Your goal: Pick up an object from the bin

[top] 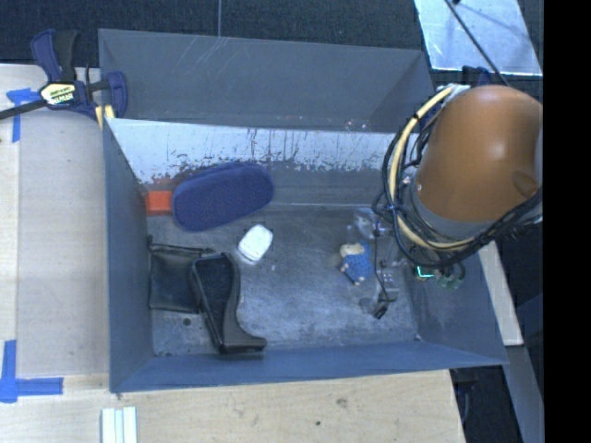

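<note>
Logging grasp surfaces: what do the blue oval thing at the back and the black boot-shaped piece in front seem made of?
Blue oval thing: probably fabric or foam, matte, softly rounded outline. Black boot-shaped piece: perhaps rubber or plastic, dull with a faint sheen.

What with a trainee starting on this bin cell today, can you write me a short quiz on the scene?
1. True or false: the orange block lies at the right end of the dark blue oval pouch.
2. Which thing lies nearest the pincer? A) the small blue-and-beige thing B) the white cap C) the black boot-shaped thing
3. Fill in: in the camera view, the black boot-shaped thing lies in the bin near its lower ____ corner.
Key: 1 false, the orange block is at the pouch's left end; 2 A; 3 left.
</note>
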Controlling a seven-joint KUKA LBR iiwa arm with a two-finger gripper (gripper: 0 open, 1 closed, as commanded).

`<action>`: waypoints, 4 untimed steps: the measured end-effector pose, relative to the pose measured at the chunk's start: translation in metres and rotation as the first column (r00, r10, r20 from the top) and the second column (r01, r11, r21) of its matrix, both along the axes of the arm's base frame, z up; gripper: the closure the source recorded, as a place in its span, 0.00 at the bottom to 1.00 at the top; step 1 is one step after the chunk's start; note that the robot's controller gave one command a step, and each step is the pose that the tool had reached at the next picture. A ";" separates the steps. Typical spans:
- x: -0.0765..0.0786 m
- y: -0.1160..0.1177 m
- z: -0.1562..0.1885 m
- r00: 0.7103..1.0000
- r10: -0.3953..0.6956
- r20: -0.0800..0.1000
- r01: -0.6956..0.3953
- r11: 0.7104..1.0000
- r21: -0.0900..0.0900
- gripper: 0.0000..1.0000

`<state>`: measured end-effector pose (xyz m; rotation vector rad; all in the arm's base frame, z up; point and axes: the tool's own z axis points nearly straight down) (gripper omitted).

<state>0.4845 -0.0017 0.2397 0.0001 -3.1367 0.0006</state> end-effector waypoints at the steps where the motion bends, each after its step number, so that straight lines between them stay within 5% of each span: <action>1: 0.056 -0.035 -0.101 0.963 0.270 0.002 -0.270 0.963 0.001 0.00; 2: 0.065 -0.088 -0.174 0.955 0.298 0.001 -0.298 0.955 0.000 0.00; 3: 0.066 -0.085 -0.169 0.954 0.301 0.007 -0.301 0.954 -0.001 1.00; 4: 0.076 -0.077 -0.035 0.959 0.282 0.009 -0.282 0.959 -0.001 1.00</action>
